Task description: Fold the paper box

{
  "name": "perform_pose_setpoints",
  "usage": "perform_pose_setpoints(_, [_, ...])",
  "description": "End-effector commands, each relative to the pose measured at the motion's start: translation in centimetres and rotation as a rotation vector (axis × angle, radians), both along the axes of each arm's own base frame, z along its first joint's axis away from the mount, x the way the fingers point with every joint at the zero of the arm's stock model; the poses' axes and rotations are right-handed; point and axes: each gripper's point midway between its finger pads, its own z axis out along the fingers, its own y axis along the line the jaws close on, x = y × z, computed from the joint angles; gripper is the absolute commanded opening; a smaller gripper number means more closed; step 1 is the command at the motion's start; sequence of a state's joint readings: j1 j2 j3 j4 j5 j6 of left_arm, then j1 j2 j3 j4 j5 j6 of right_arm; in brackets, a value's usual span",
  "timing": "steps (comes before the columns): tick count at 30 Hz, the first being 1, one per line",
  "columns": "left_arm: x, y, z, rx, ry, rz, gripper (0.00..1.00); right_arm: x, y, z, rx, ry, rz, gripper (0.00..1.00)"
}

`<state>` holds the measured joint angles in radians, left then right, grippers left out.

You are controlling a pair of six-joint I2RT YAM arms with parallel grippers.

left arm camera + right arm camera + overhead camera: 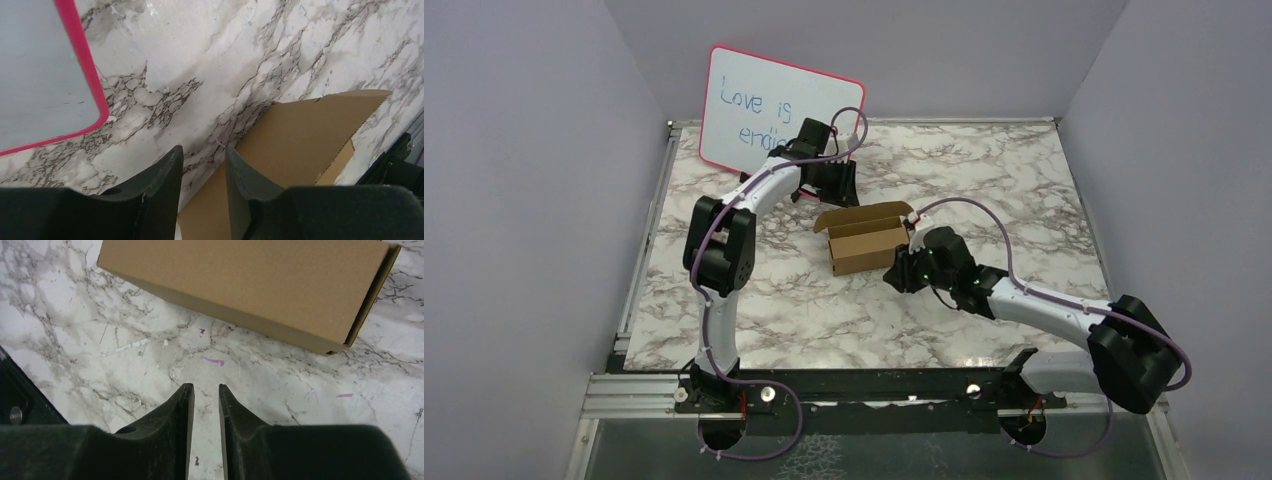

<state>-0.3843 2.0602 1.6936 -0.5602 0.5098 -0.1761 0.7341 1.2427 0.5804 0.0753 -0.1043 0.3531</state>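
The paper box point(864, 240) is a small brown cardboard box in the middle of the marble table, with its top flap standing open at the back. My left gripper point(836, 185) hovers just behind the box's back left corner. In the left wrist view its jaws point(202, 147) stand a little apart with nothing between them, and the box flap point(300, 135) lies below to the right. My right gripper point(902, 272) is at the box's front right corner. In the right wrist view it point(202, 386) is narrowly open and empty over the table, short of the box side point(240, 285).
A pink-framed whiteboard point(764, 110) with blue writing leans at the back left, close behind my left gripper; its corner shows in the left wrist view point(40, 75). Purple walls close in the table point(984, 180) on three sides.
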Motion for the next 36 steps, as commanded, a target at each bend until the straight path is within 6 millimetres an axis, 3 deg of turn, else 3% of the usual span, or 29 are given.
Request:
perform_pose_setpoints(1, [-1.3,-1.2,-0.7,-0.015,0.036,-0.085,0.37,2.3,1.4,0.9,0.058,-0.083,-0.045,0.29])
perform_pose_setpoints(12, [-5.2,-2.3,-0.8,-0.044,0.107,-0.159,0.35,5.2,3.1,2.1,0.102,-0.142,-0.091,0.28])
perform_pose_setpoints(22, [-6.8,-2.3,-2.5,-0.032,0.173,-0.164,0.35,8.8,4.7,3.4,0.084,-0.195,-0.137,0.27])
perform_pose_setpoints(27, [-7.7,-2.9,-2.5,-0.045,0.185,-0.188,0.35,9.4,5.8,3.5,0.105,-0.212,-0.114,0.27])
perform_pose_setpoints(31, [-7.6,-2.6,-3.1,-0.021,0.185,-0.177,0.35,9.2,6.3,3.3,0.109,-0.200,-0.086,0.27])
perform_pose_setpoints(36, [-5.1,-0.8,-2.8,0.033,0.133,-0.092,0.39,8.8,5.7,3.1,0.098,-0.200,-0.095,0.27])
